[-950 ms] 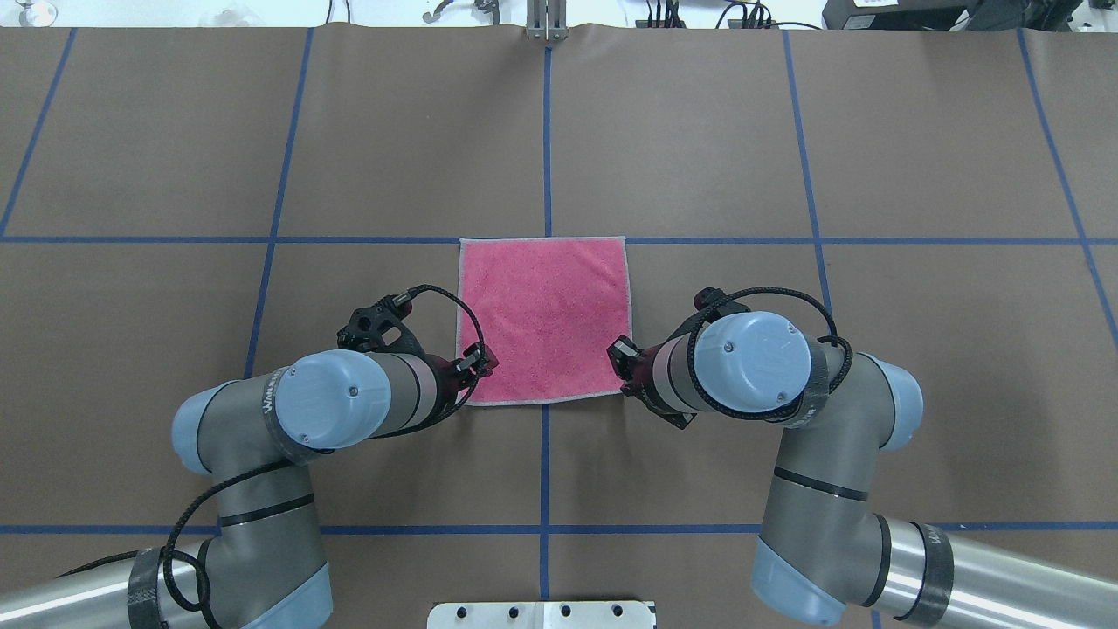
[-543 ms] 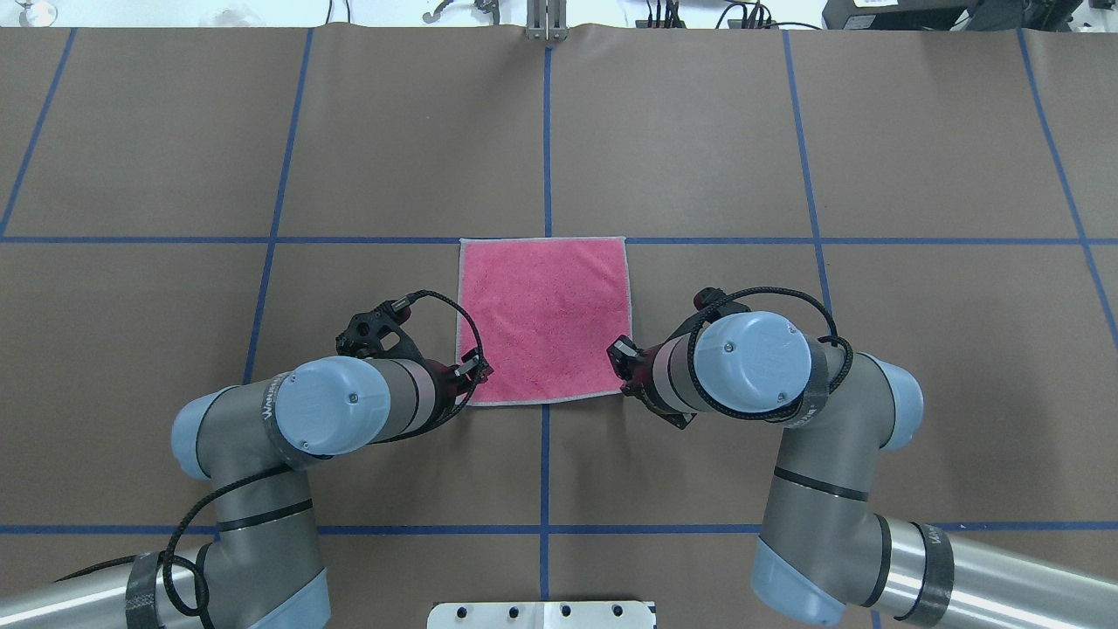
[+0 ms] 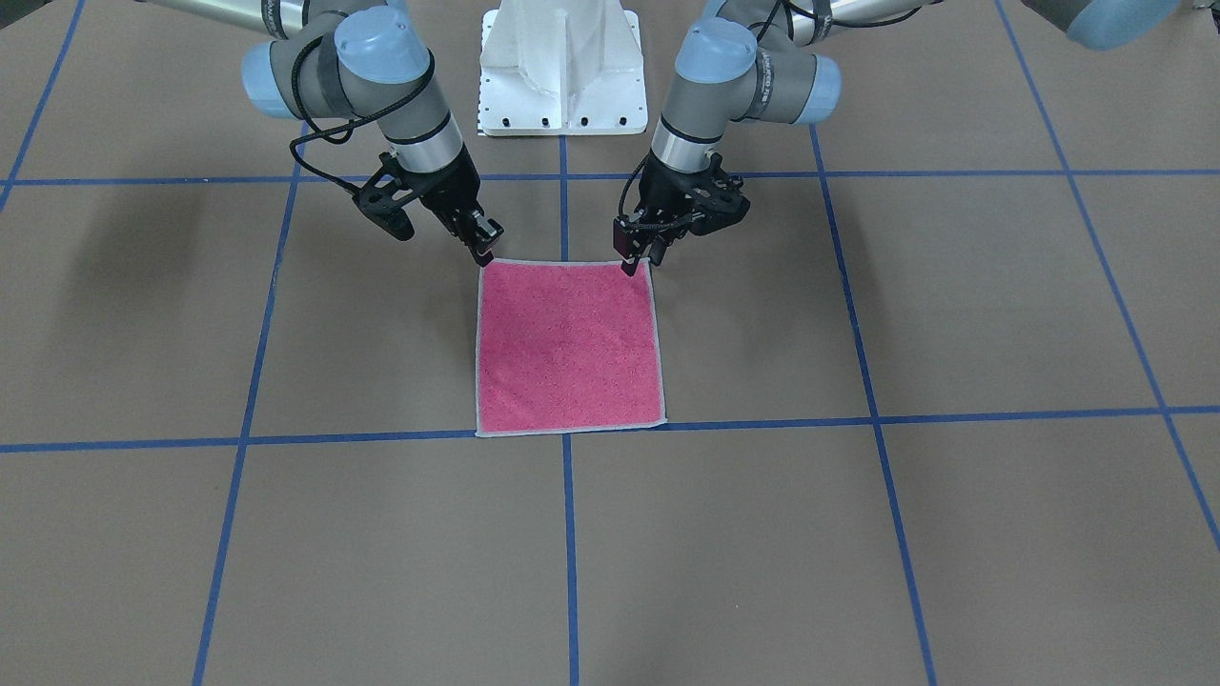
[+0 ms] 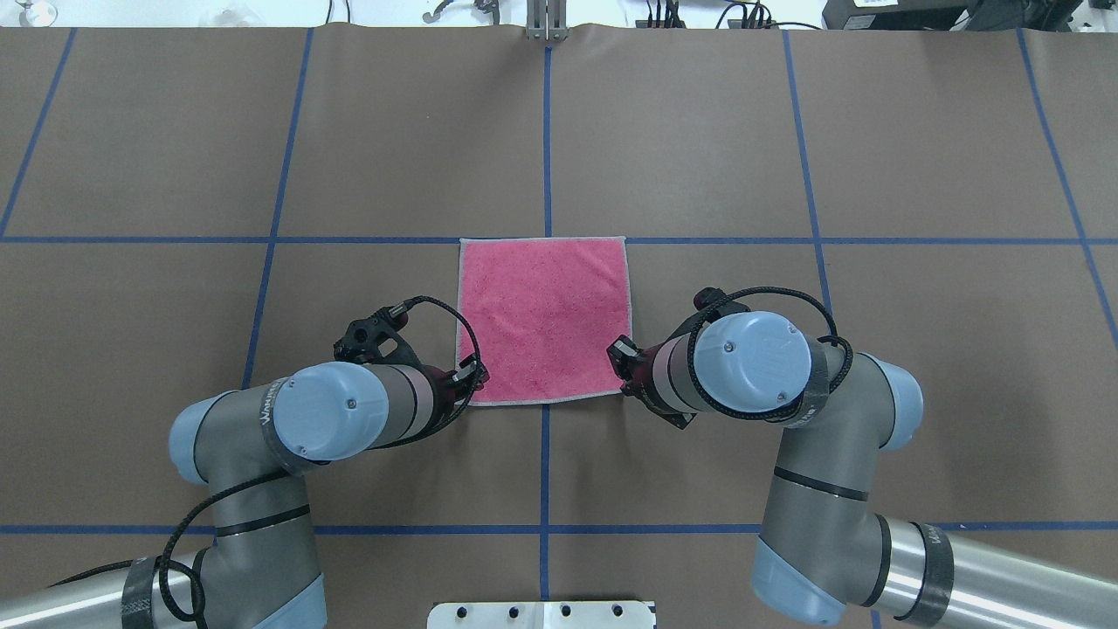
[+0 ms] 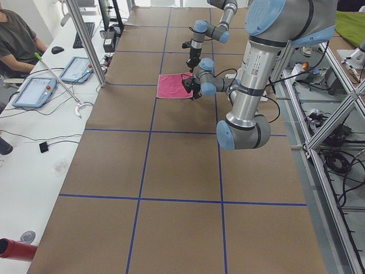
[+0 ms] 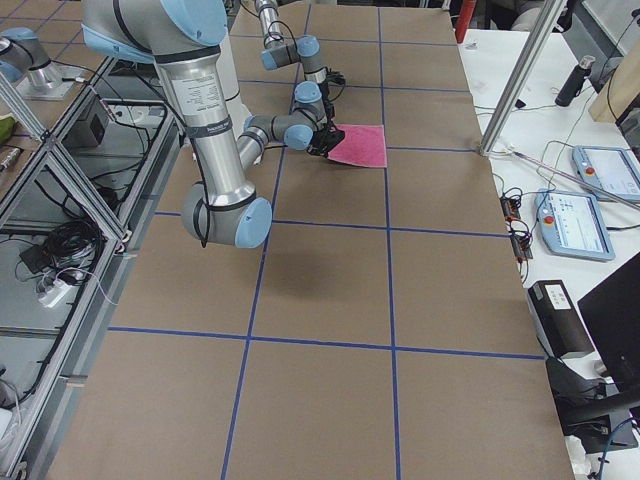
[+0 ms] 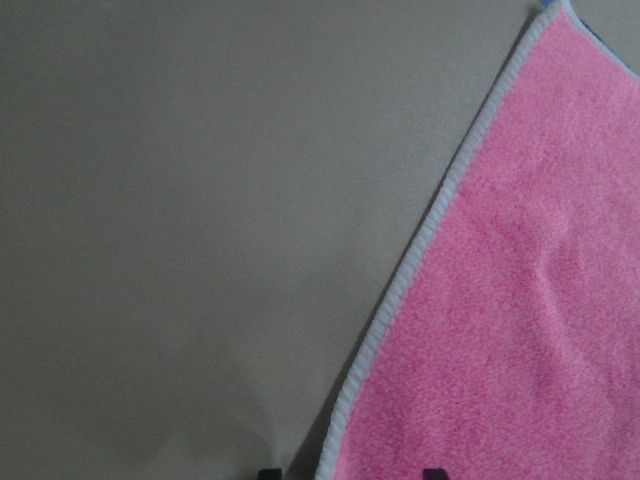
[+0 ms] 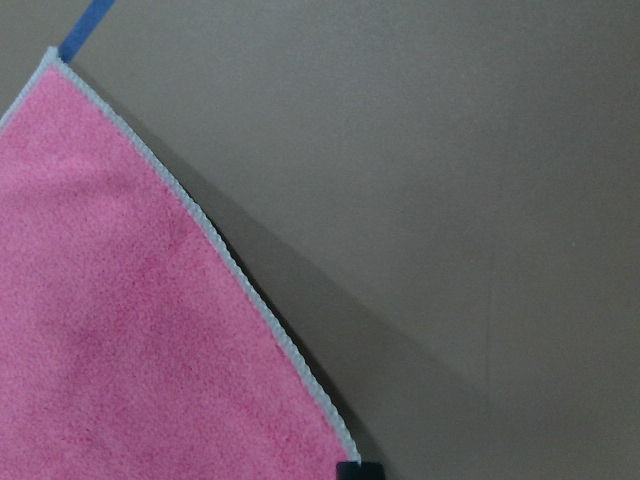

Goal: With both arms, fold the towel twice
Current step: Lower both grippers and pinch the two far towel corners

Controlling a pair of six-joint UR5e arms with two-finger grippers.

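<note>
Towel (image 4: 543,319) lies flat mid-table (image 4: 699,131), open room on all 4 sides. Right gripper (image 3: 484,253) pinches 1 robot-side corner; left gripper (image 3: 630,264) stands parted astride the other.

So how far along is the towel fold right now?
Done: no fold yet. The towel lies flat, pink face up. In hand: the left gripper is open astride one near corner. The right gripper sits at the other near corner, but I cannot tell whether it has gripped. Left: grasping, then both folds.
</note>
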